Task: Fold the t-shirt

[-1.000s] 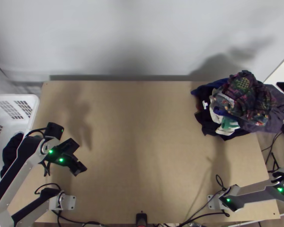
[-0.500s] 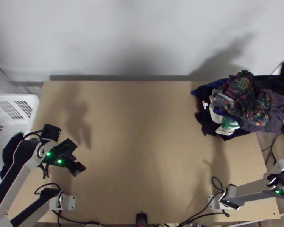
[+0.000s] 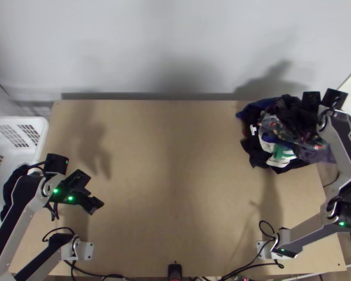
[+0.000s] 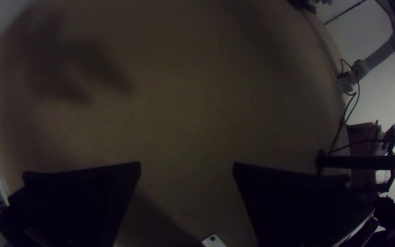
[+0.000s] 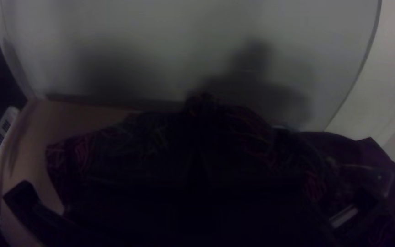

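T-shirt, likely the dark multicoloured patterned garment, lies bunched atop the mixed-cloth pile. The right black gripper has just swung over it, fingers spread, perhaps readying a grasp. The left black gripper gapes, holding nothing. White plastic basket contains dark cloth.

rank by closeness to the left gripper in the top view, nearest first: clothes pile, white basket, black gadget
1. white basket, beyond the table's left edge
2. black gadget, middle of the near edge
3. clothes pile, far right corner
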`<state>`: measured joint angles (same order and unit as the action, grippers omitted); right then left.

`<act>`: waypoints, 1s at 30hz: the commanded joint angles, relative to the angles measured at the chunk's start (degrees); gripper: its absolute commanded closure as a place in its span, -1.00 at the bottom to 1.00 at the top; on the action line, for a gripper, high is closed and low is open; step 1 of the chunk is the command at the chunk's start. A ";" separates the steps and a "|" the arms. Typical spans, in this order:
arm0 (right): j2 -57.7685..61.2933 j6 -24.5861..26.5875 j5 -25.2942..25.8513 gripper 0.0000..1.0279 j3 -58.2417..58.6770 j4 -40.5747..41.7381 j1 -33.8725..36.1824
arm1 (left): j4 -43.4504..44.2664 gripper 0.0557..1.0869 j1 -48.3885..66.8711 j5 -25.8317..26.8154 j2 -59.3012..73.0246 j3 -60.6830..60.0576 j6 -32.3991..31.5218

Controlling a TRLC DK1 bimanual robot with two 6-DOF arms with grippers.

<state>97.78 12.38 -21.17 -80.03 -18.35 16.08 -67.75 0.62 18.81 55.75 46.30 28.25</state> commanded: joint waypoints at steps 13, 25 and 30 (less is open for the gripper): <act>-4.88 -4.03 2.89 -0.78 -2.24 -2.13 3.00 | 0.33 -0.90 0.43 -0.35 1.56 2.91 -2.15; -5.05 -4.03 2.89 -0.84 -3.38 -5.03 1.15 | -0.02 -0.90 0.26 -0.44 0.77 2.74 -2.23; -11.03 -4.30 2.89 -0.92 -7.69 -9.51 1.15 | -0.11 -0.90 0.17 -0.44 0.68 3.18 -2.32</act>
<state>91.79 8.29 -18.22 -83.50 -23.55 17.63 -67.59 0.89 18.37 56.60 49.23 25.93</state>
